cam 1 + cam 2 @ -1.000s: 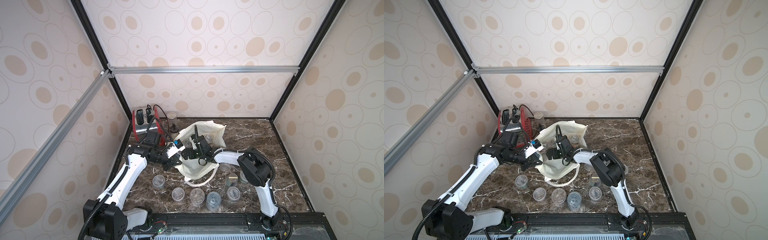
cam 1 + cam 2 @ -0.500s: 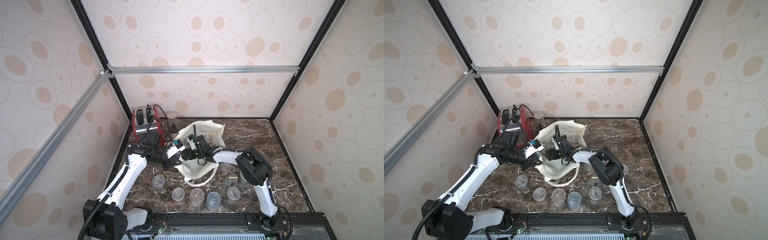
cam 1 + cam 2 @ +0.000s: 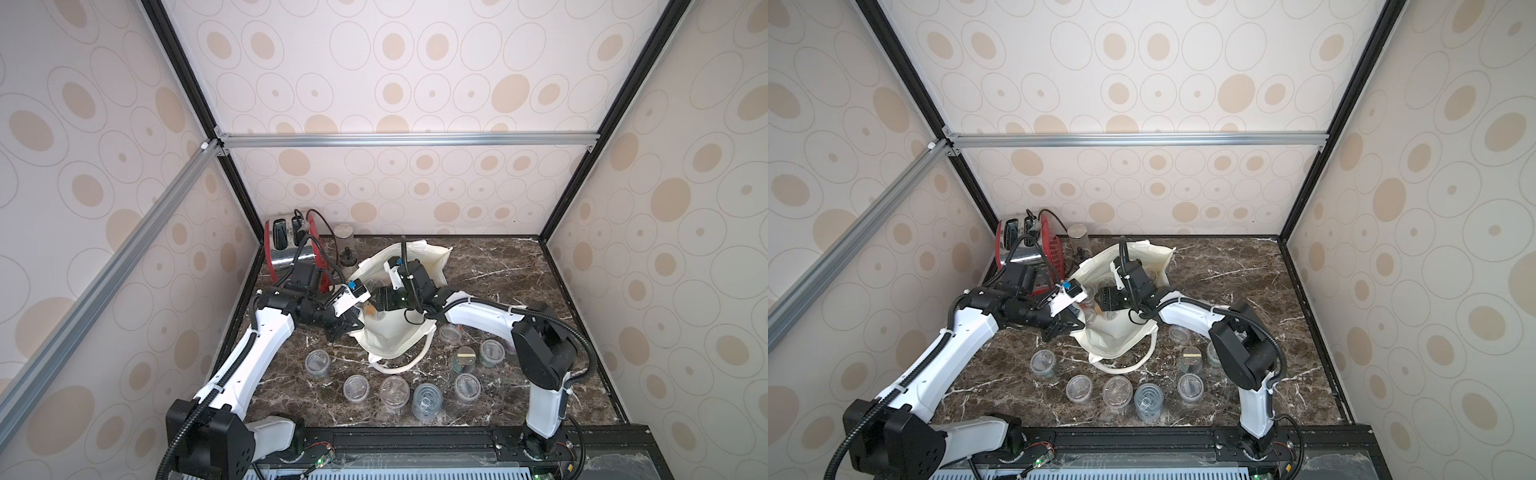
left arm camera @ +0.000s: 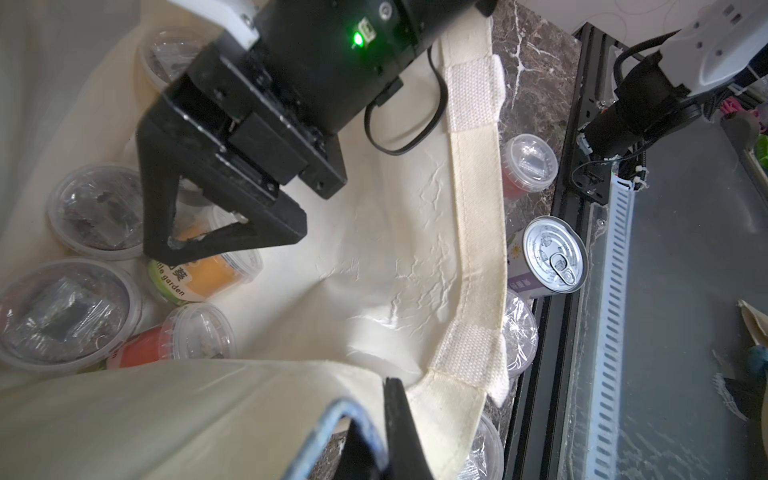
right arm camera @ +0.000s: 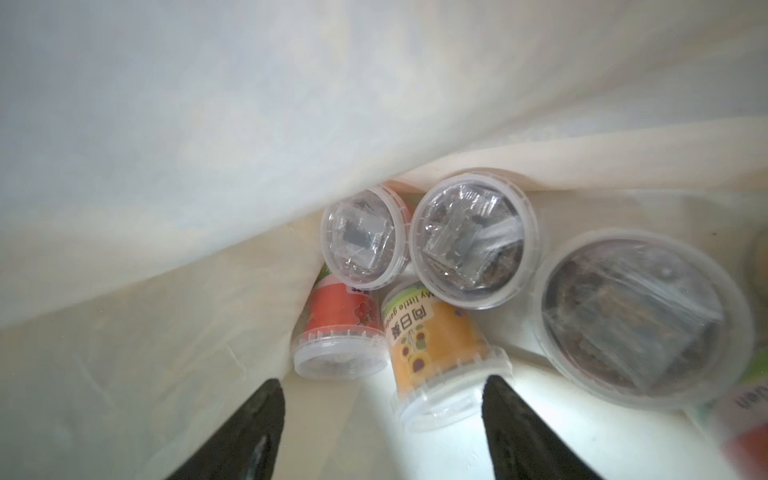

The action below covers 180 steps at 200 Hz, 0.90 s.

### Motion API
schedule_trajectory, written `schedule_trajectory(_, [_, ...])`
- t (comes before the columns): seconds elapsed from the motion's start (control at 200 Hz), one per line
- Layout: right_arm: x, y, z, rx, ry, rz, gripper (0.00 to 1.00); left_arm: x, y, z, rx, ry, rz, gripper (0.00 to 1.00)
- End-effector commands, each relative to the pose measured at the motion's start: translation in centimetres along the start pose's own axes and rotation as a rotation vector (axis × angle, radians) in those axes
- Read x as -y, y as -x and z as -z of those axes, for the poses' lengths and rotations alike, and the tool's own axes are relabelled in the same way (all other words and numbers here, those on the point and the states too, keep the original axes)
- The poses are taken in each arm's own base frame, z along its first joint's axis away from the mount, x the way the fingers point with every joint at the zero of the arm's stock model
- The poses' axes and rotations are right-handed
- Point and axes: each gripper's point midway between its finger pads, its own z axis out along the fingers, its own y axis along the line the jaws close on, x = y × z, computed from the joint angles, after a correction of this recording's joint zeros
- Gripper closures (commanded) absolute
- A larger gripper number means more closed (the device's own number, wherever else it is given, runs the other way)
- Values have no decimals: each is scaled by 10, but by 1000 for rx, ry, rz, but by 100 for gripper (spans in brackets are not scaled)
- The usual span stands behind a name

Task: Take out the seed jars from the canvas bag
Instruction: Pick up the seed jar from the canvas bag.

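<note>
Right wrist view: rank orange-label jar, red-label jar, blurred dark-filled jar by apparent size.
1. blurred dark-filled jar: largest, though nearest the lens, so unsure.
2. orange-label jar and red-label jar: look alike; canvas bag hides part of the red one.

You are viewing a robot lab test cell: an aluminium frame (image 3: pixel 407 139) carries patterned wall panels (image 3: pixel 415 66) around a marble-pattern tabletop (image 3: pixel 498 270); a toaster (image 3: pixel 282 249) stands far left.
</note>
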Motion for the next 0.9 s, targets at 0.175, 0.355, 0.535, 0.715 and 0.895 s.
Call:
schedule_trajectory(0.175, [27,-40,-26,-115,-112,-19,6,8,13,8,42,-16,-47,100])
schedule_trajectory(0.355, [33,-55,-44,-126,-99,-48,5,7,13,8,36,-8,-44,100])
schedule_trajectory(0.535, [30,-59,-64,-129,-43,-22,3,11,13,8,46,-28,-54,100])
schedule_trajectory(0.715, [9,-51,-81,-106,115,21,4,13,15,10,48,-34,-66,100])
schedule_trajectory(0.895, [11,-43,-89,-110,105,27,8,12,20,11,57,-36,-70,100])
